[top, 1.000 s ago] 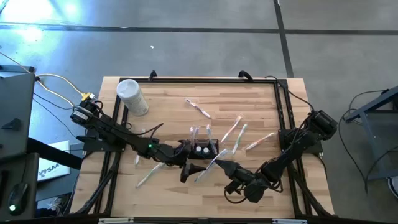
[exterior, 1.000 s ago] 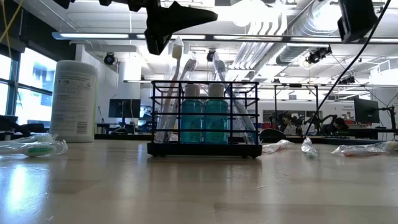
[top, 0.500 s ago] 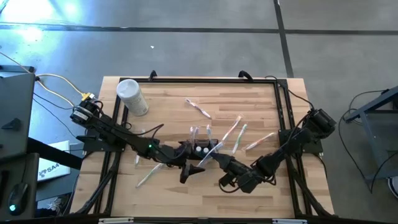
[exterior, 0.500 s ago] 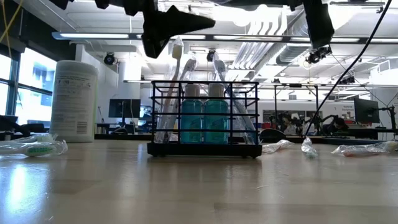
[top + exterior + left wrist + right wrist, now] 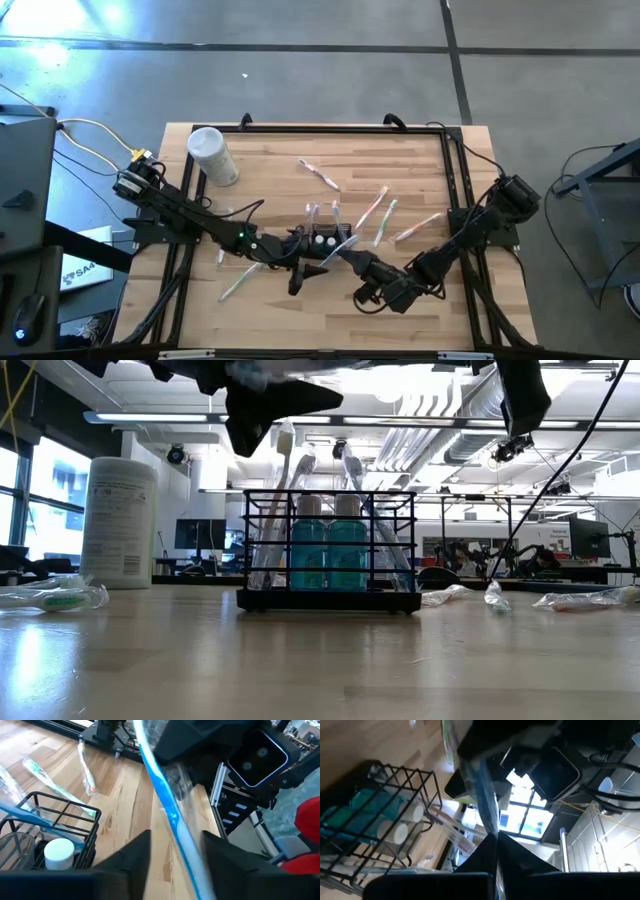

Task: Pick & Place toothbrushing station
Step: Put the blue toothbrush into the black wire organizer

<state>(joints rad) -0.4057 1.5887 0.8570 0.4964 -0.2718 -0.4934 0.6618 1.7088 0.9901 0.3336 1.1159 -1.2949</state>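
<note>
The toothbrushing station [image 5: 325, 238], a black wire holder [image 5: 330, 550], stands on its base at the table's middle. It holds two teal bottles and several upright toothbrushes. Just near of it, a blue-and-white toothbrush [image 5: 170, 810] in a clear wrapper hangs in the air between both grippers [image 5: 338, 250]. My right gripper [image 5: 495, 840] is shut on it. My left gripper [image 5: 175, 855] is open, one finger on either side of the brush's shaft. My right gripper pinches the middle of the wrapped toothbrush [image 5: 491, 827] between its two fingertips. The brush sticks out ahead of the fingers toward my left gripper, lifted clear above the table. My left gripper straddles the shaft; whether a finger [image 5: 215, 855] touches the wrapper I cannot tell.
A white cylindrical container [image 5: 213, 155] stands at the far left. Wrapped toothbrushes lie loose on the wood: far of the station [image 5: 320, 175], to its right [image 5: 380, 210] [image 5: 418, 228], and near left [image 5: 240, 280]. A black frame [image 5: 450, 170] borders the table.
My right gripper has swung toward the table's left and a little toward the far edge, carrying the wrapped toothbrush up to my left gripper. The brush now lies between the left fingers. The station has stayed where it was.
</note>
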